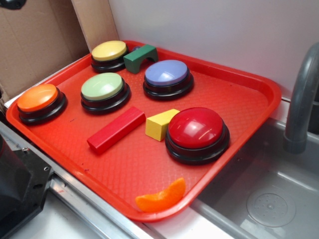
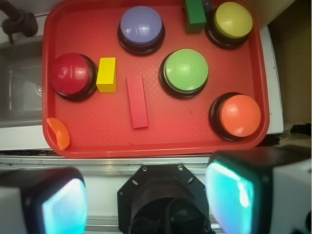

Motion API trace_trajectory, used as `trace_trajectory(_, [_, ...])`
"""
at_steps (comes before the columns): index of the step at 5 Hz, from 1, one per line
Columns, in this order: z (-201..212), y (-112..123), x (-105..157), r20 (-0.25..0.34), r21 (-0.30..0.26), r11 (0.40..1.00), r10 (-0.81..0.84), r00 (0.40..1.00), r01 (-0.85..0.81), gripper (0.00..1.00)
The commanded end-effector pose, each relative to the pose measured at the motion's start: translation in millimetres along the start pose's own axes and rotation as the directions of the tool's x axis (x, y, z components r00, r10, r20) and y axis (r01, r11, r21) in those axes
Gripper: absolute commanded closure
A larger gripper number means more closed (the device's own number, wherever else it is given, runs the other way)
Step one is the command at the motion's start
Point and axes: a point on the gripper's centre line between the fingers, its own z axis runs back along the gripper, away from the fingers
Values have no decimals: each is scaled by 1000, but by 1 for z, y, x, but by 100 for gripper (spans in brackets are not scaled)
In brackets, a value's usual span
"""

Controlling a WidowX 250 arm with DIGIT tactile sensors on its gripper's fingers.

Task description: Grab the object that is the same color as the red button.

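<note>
On the red tray (image 1: 249, 79), left to right: orange button (image 1: 38, 97), red block (image 1: 115, 129) lying flat mid-tray, yellow wedge (image 1: 160, 124), red button (image 1: 195, 128). Only the wrist view shows the pincer (image 2: 146, 200), fingers apart, empty, off the tray

Seen from the wrist camera, the gripper (image 2: 146, 200) fills the bottom of the view. Its two fingers (image 2: 63, 204) are broad, blocky shapes with rounded corners, each framed in dark plastic with pale grey or white outer casing. Their inner faces are glossy panels that glow bright cyan to teal, out of focus. Between them sits a black, roughly octagonal mount with small screws near its upper edge and a ribbed dark cylinder below. In the exterior view, a dark black-and-grey piece of robot hardware (image 1: 20, 189) with a few small screws occupies the lower left corner.
</note>
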Motion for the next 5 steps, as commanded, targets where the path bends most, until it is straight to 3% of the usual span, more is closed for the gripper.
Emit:
trace_trajectory(1, [0, 0, 0, 0, 0, 1000, 0, 1000, 0, 0])
trace_trajectory(3, [-51, -21, 12, 19, 30, 995, 91, 996, -91, 0])
trace_trajectory(4, [-93, -22, 18, 76, 8, 985, 170, 983, -171, 0])
trace_trajectory(5, [-130, -22, 22, 55, -7, 987, 160, 986, -160, 0])
